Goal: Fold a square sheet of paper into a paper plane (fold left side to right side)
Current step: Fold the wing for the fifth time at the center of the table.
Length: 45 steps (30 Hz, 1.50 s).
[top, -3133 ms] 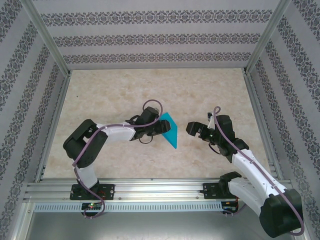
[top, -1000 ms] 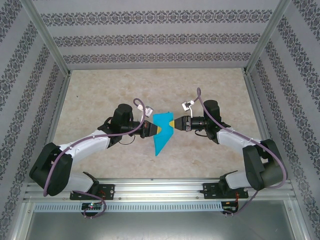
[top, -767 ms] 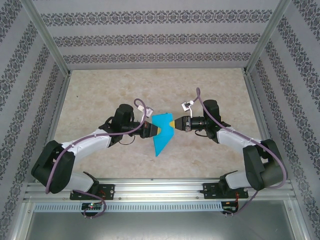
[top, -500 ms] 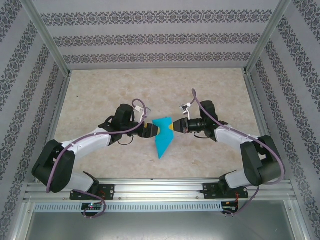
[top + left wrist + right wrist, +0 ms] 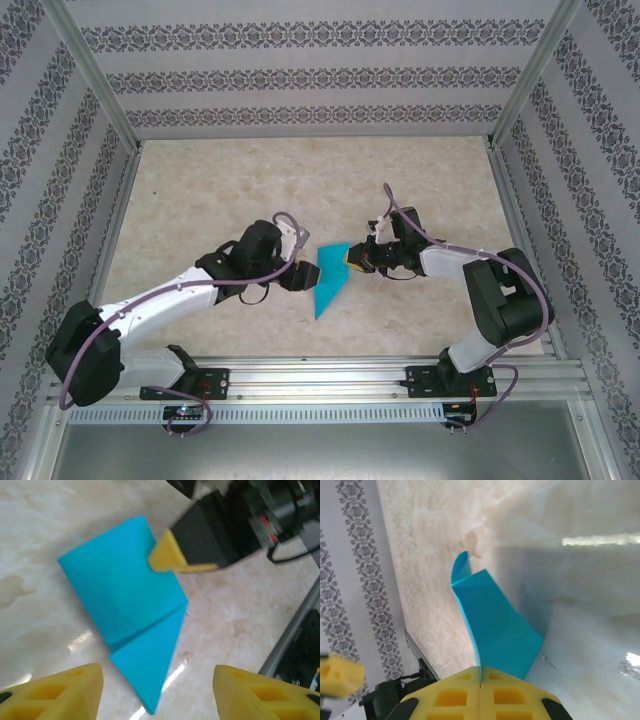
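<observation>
Teal paper plane (image 5: 330, 278) | right jaws pinch its edge | left jaws spread | marble table (image 5: 200, 190)

No readable text, label, number or sign anywhere.

white arms (image 5: 170, 295) with black joints, looped purple cables (image 5: 283, 216), yellow honeycombed gripper fingers (image 5: 60, 690)

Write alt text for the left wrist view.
Folded teal-blue paper, pointed at the bottom, is pinched at its right edge by the right gripper over a marble table. The left gripper is open, its yellow fingers at the bottom corners, off the paper.
</observation>
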{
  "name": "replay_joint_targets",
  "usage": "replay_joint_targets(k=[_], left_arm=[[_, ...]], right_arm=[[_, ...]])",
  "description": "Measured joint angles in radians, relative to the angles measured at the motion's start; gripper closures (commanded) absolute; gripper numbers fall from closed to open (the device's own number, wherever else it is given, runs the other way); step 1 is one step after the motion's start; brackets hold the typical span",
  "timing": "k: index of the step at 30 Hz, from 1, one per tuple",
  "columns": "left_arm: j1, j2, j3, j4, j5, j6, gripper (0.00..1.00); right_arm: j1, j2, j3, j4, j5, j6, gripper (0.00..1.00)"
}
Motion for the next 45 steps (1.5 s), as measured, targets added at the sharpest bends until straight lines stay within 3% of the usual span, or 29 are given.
replay_joint_targets(k=[10,15,27,39,45], left_arm=[[-0.180,0.138,-0.014,0.002,-0.155,-0.001,0.36],[-0.218,0.230,0.043,-0.008,-0.237,-0.001,0.36],[-0.306,0.290,0.082,-0.027,-0.349,-0.001,0.33],[-0.367,0.299,0.081,-0.011,-0.356,-0.017,0.28],[-0.367,0.187,0.037,0.022,-0.376,-0.047,0.26]], right_arm=[[-0.013,0.006,0.005,-0.027,0.021,0.034,1.00],[-0.013,0.005,0.018,-0.053,0.024,0.033,1.00],[0.014,0.004,0.036,-0.125,0.028,-0.013,1.00],[0.013,-0.064,-0.039,-0.196,0.062,-0.072,1.00],[0.013,-0.064,-0.090,-0.197,0.075,-0.089,1.00]])
